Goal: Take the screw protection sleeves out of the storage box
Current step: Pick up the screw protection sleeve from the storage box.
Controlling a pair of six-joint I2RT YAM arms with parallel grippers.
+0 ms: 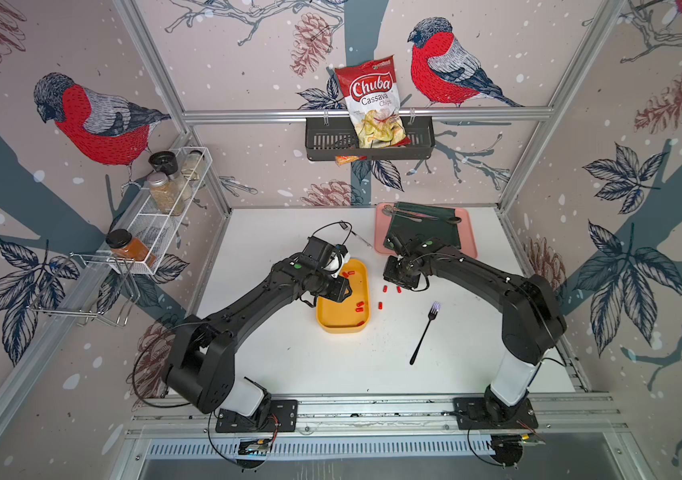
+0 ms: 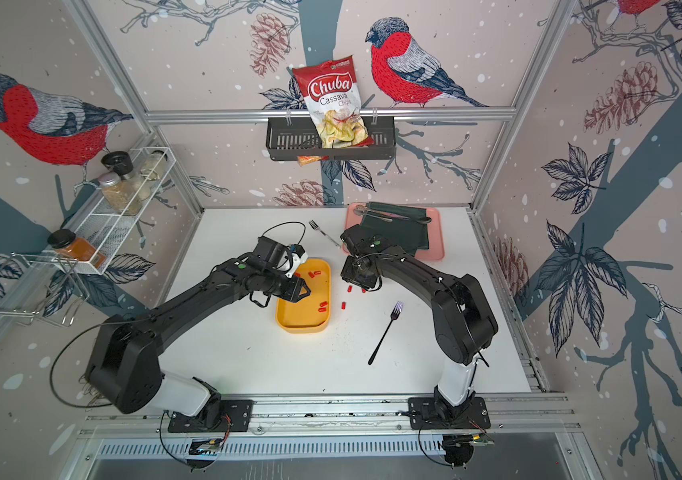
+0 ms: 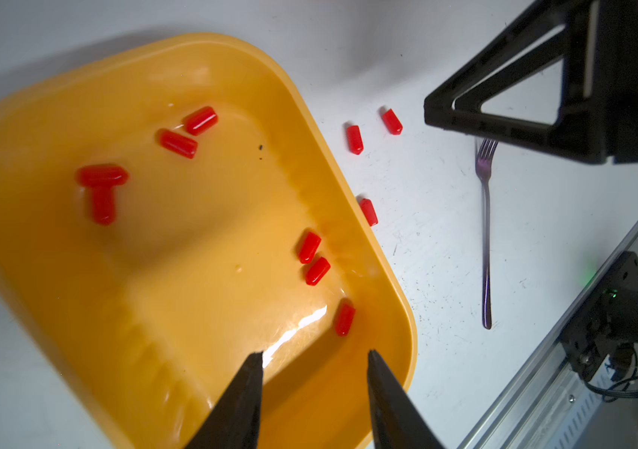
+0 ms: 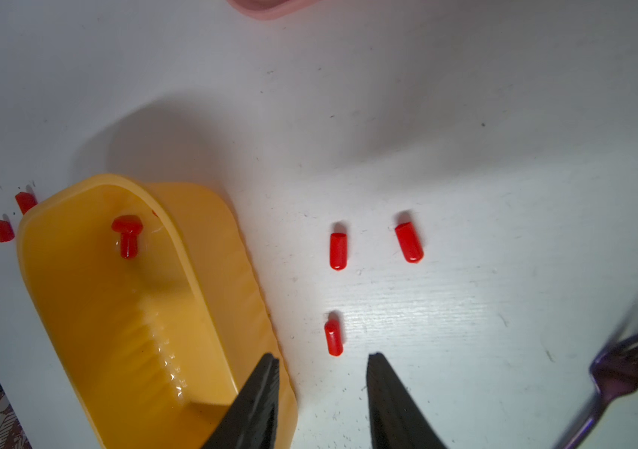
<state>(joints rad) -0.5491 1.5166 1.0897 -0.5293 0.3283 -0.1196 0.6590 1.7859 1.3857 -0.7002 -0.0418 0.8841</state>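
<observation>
While left fingers (image 3: pixel 239 404) and right fingers (image 4: pixel 391 404) gape empty | fork (image 3: pixel 486 233) near loose sleeves (image 3: pixel 354 140)

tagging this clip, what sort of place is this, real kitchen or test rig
Likely a mock-kitchen robot test cell: wallpapered panels in an aluminium frame, a spice rack on one wall, a chip bag in a basket.

Dark fork (image 1: pixel 425 332) — pink tray (image 1: pixel 469 232) with green cloth (image 1: pixel 422 230), chips bag (image 1: pixel 372 104)
</observation>
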